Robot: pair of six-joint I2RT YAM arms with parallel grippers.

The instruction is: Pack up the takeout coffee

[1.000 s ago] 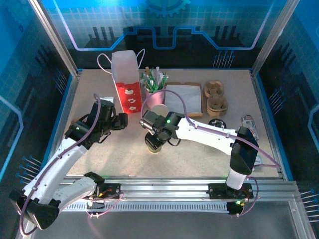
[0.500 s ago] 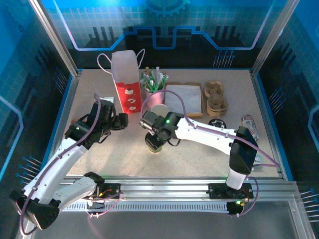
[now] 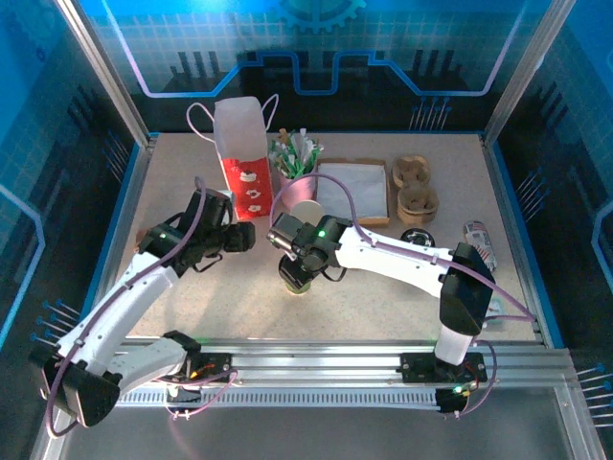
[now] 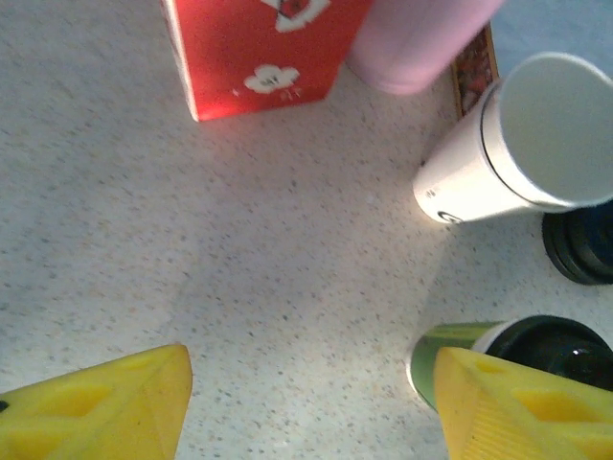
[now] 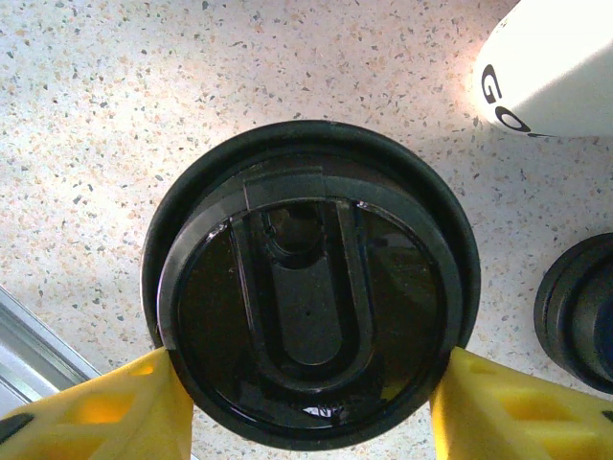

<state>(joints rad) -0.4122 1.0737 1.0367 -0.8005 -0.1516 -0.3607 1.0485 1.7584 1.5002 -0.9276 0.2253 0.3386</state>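
The takeout coffee, a white paper cup (image 3: 305, 213) (image 4: 517, 144), stands open-topped behind the right arm; its side shows in the right wrist view (image 5: 556, 67). My right gripper (image 3: 295, 261) (image 5: 306, 383) is shut on a black lid (image 5: 306, 287), one yellow finger pressed on each side. The lid sits on top of a green cup (image 3: 297, 280) (image 4: 450, 350). My left gripper (image 3: 244, 240) (image 4: 306, 383) hangs open just left of that cup, bare table between its fingers.
A red and white paper bag (image 3: 241, 158) (image 4: 259, 48) stands at the back left, with a pink cup of sticks (image 3: 297, 158) beside it. A napkin tray (image 3: 354, 192), cardboard carriers (image 3: 415, 187) and a spare black lid (image 3: 419, 237) lie to the right.
My left arm has swung right and forward, bringing its gripper close to the green cup, and its jaws have narrowed a little. The right arm has held still.
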